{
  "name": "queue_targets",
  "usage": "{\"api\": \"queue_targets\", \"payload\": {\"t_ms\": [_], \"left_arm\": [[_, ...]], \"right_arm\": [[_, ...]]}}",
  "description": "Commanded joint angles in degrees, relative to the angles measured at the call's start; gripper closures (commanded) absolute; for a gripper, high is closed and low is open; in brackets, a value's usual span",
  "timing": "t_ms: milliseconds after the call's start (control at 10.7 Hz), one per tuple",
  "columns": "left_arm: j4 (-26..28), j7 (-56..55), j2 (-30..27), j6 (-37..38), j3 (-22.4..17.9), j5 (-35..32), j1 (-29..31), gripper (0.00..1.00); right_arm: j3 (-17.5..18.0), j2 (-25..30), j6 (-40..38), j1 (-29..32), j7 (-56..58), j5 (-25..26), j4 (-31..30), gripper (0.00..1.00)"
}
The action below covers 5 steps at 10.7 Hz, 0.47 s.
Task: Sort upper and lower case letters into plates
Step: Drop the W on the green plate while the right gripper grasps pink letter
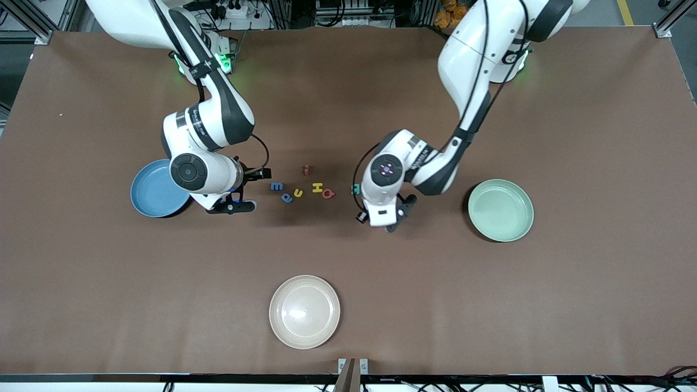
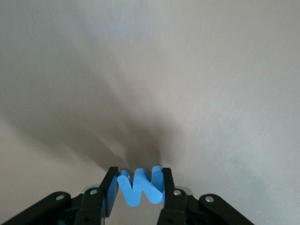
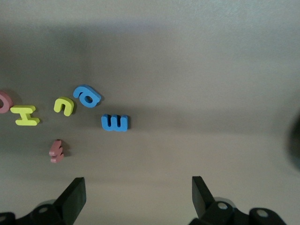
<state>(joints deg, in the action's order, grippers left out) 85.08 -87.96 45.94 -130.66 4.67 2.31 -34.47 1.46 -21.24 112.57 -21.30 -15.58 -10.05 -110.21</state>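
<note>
A: Front view. Six letters lie in a loose row at frame centre: blue m (image 1: 276,186), blue a (image 1: 286,198), yellow u (image 1: 298,193), yellow H (image 1: 317,188), pink Q (image 1: 328,193), and a small red letter (image 1: 306,170) just above the row. A teal letter (image 1: 355,189) shows at the left arm's wrist. Light blue plate (image 1: 155,190) mid-left, mint green plate (image 1: 501,210) mid-right, cream plate (image 1: 304,311) bottom centre, all on the table (image 1: 599,299).

B: Grippers?

A: Left gripper (image 1: 393,220) is over bare table between row and mint plate. Right gripper (image 1: 239,190) hangs beside the blue plate.

B: Left wrist view?

A: Jaws closed on a blue W (image 2: 139,187), pinched across its width at bottom centre; bare table below.

B: Right wrist view?

A: Right gripper (image 3: 138,197) jaws wide apart, empty; the arm is moving. Letters sit upper left.

B: Deciding relation?

A: Judgement: the mint plate lies toward frame right of the held W, nearest the left arm.
</note>
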Motion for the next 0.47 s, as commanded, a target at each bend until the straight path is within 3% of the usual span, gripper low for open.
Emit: {"api": "queue_targets", "payload": {"t_ms": [0,375], "left_arm": [[1.0,6.9,-4.7,5.1,0.6,-0.9,3.7,1.00],[1.4,26.4,-9.5,12.9,0.8,0.8,12.7,1.00]], "right_arm": [[-0.3,0.5,3.5,-4.3,-6.0,-1.3,-1.9,0.00],[-0.4,-2.1,9.1,-9.6,-9.4,-1.3,-1.9,0.00]]}}
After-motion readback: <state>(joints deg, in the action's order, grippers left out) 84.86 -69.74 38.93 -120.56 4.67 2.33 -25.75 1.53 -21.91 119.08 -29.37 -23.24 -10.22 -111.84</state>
